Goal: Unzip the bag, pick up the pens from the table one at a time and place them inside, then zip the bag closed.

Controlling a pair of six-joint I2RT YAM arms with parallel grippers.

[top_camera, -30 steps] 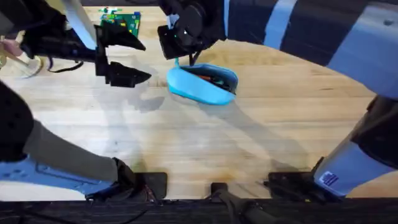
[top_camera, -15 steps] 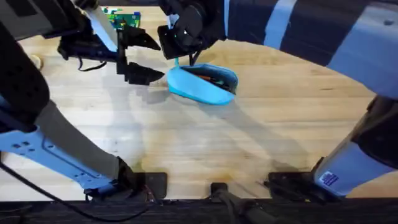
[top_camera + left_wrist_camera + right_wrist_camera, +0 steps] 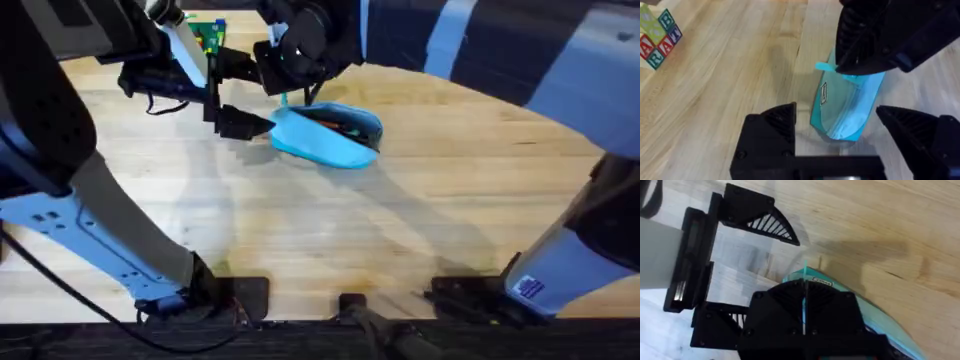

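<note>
The bag (image 3: 330,135) lies on the desk (image 3: 330,230) a little beyond its middle, mouth open, with the pens (image 3: 340,127) inside, orange and dark showing. The right hand (image 3: 290,95) is pinched closed on the blue pull tab (image 3: 824,67) at the bag's left end. The left hand (image 3: 245,95) hangs spread open just beside that end.

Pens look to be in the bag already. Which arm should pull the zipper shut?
The right. Its claw is shut on the pull tab at the bag's end. The left claw is open beside that same end, placed to brace the bag.
</note>
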